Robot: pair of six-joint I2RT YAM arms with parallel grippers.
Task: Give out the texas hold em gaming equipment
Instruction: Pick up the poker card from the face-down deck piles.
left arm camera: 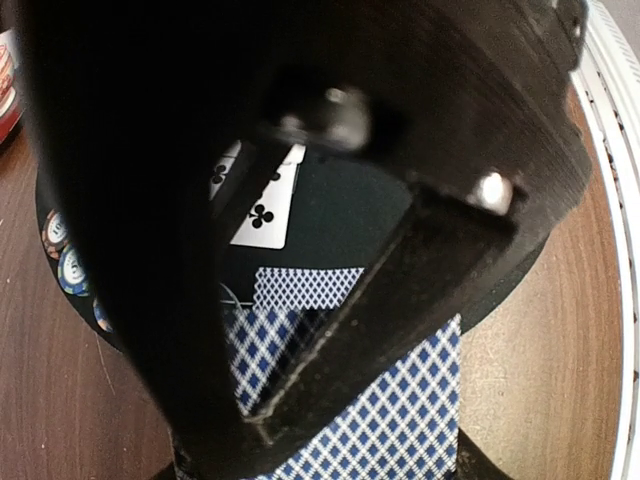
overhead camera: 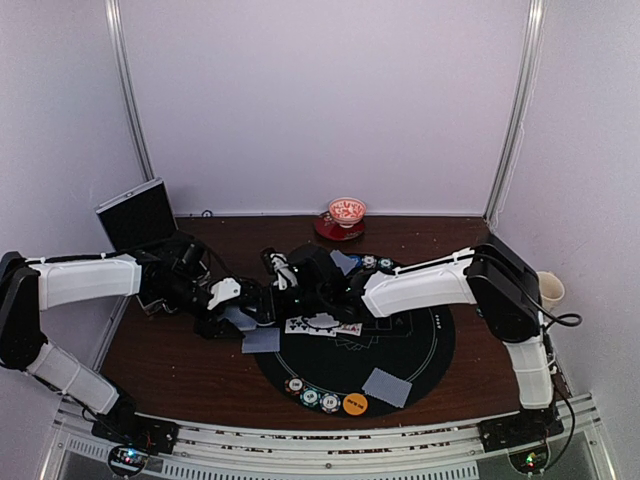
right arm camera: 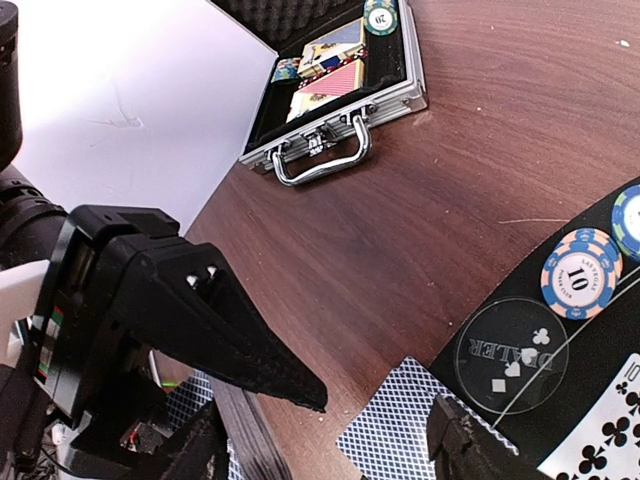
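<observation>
Fingers of the left gripper [right arm camera: 290,385], clamped together on a pack of blue-checked playing cards [left arm camera: 400,420], fill most of the left wrist view and hide the pack's upper part. The right gripper [right arm camera: 330,445] is cut off at the frame bottom, jaws apart either side of a face-down card [right arm camera: 385,435]. That card lies on the brown wooden desk [overhead camera: 170,355], just beside the black mat [overhead camera: 420,345]. White walls [overhead camera: 320,100] enclose the desk.
</observation>
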